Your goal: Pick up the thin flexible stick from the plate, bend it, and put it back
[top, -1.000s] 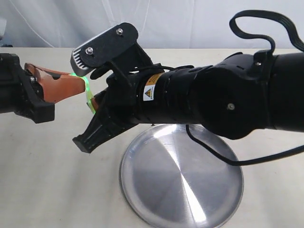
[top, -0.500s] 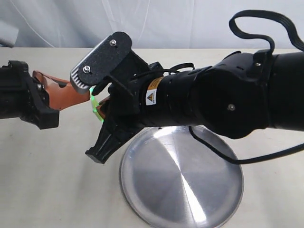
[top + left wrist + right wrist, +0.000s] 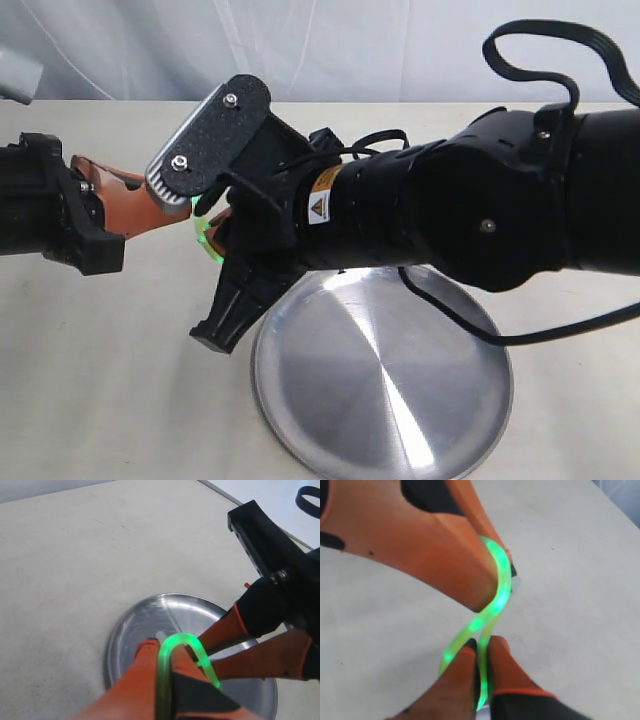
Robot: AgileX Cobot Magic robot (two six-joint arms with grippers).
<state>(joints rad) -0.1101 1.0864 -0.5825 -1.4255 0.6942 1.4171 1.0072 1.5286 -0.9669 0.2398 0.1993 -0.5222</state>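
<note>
The thin flexible stick [image 3: 180, 639] glows light green and is bent into a tight loop between my two grippers, held in the air to the left of the plate [image 3: 400, 400]. My left gripper [image 3: 164, 652] is shut on one end. My right gripper [image 3: 482, 647] is shut on the other end, and the strand curves up to the left gripper's fingers [image 3: 470, 575]. In the exterior view only a short green bit of the stick [image 3: 205, 233] shows between the left gripper [image 3: 182, 208] and the right wrist; the right fingertips are mostly hidden there.
The round steel plate [image 3: 142, 617] lies on a pale beige tabletop [image 3: 100, 380], with nothing on it. The bulky right arm [image 3: 450, 215] with its black cable [image 3: 545, 45] reaches over the plate's far side. A white backdrop stands behind the table.
The two grippers have stayed about as far apart, and the right wrist has turned and dropped a little. The stick's bend is tighter, with less green showing between them.
</note>
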